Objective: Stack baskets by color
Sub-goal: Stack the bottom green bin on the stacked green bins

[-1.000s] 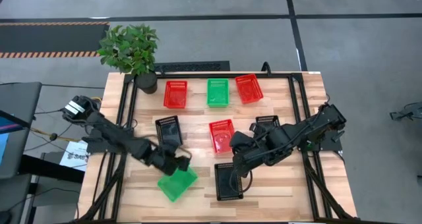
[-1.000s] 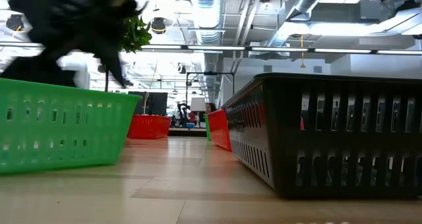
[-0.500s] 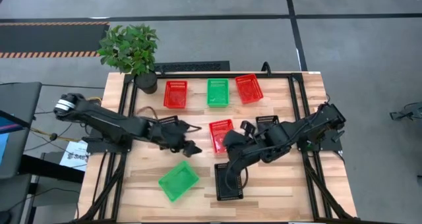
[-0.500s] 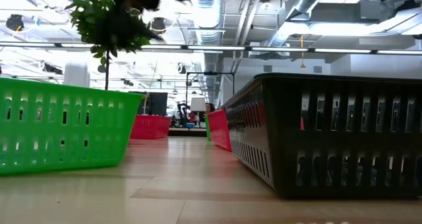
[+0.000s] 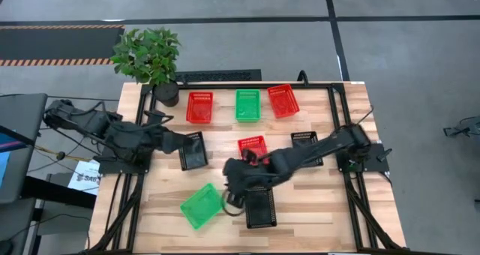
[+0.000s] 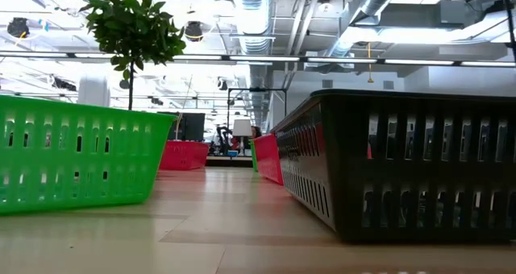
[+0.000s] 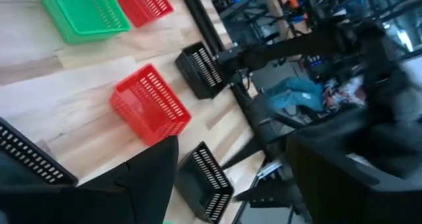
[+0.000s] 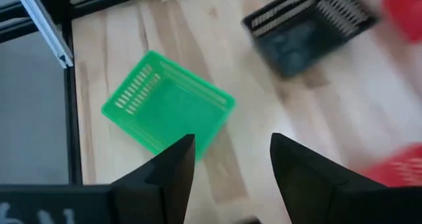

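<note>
At the near edge a green basket (image 5: 202, 205) (image 8: 165, 109) (image 6: 76, 157) lies flat on the table beside a black basket (image 5: 260, 208) (image 6: 403, 165). My right gripper (image 5: 229, 193) (image 8: 227, 165) hovers open above the gap between them, holding nothing. My left gripper (image 5: 178, 141) (image 7: 231, 184) is open and raised at the left, beside another black basket (image 5: 193, 151). A red basket (image 5: 253, 145) (image 7: 150, 105) sits mid-table. A third black basket (image 5: 304, 139) is partly hidden by my right arm. Along the far edge stand a red (image 5: 199, 106), a green (image 5: 247, 105) and a red basket (image 5: 283, 100).
A potted plant (image 5: 150, 60) (image 6: 133, 24) stands at the far left corner. A black frame rail (image 5: 146, 127) runs along the table's sides. Bare wood lies between the near baskets and the middle row.
My left gripper has risen from the green basket and drawn back toward the table's left edge; the basket stays flat on the wood. My right gripper has swung from over the near black basket toward the left, and now stands next to the green one.
</note>
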Controlling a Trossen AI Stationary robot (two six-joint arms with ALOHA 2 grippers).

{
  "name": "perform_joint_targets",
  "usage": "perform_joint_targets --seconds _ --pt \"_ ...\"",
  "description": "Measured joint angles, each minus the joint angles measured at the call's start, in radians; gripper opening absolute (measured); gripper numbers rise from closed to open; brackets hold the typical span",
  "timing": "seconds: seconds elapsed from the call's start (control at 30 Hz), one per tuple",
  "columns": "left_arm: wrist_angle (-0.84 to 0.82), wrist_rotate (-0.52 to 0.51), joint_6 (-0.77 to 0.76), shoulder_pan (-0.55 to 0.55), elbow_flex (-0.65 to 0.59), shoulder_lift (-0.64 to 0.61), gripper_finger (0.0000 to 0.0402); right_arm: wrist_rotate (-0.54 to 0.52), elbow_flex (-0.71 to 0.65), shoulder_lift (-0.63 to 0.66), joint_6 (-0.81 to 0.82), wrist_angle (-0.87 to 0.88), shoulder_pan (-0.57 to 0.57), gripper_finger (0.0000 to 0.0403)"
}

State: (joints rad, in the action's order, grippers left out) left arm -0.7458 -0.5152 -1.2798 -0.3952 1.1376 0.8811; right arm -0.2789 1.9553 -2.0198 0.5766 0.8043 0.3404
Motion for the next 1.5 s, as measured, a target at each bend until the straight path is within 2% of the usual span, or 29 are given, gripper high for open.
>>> perform_joint_targets --seconds 0.27,0.47,1.1,1.33,1.5 --pt "0.001 -0.017 0.015 -0.016 0.0 -0.038 0.027 0.126 -0.001 -0.163 -0.003 -0.06 -0.064 0.0216" --pt "-0.006 -0.02 0.023 -0.016 0.0 -0.038 0.027 0.272 0.0 -0.244 0.004 -0.122 -0.081 0.0219" --pt "-0.006 -0.024 0.046 -0.015 -0.001 -0.037 0.027 0.297 0.002 -0.339 0.025 -0.254 -0.088 0.0213" --pt "-0.008 -0.024 0.049 -0.015 -0.001 -0.038 0.027 0.308 0.0 -0.342 0.009 -0.234 -0.094 0.0173" --pt "-0.009 -0.024 0.065 -0.015 -0.001 -0.038 0.027 0.339 0.0 -0.342 0.008 -0.223 -0.109 0.0113"
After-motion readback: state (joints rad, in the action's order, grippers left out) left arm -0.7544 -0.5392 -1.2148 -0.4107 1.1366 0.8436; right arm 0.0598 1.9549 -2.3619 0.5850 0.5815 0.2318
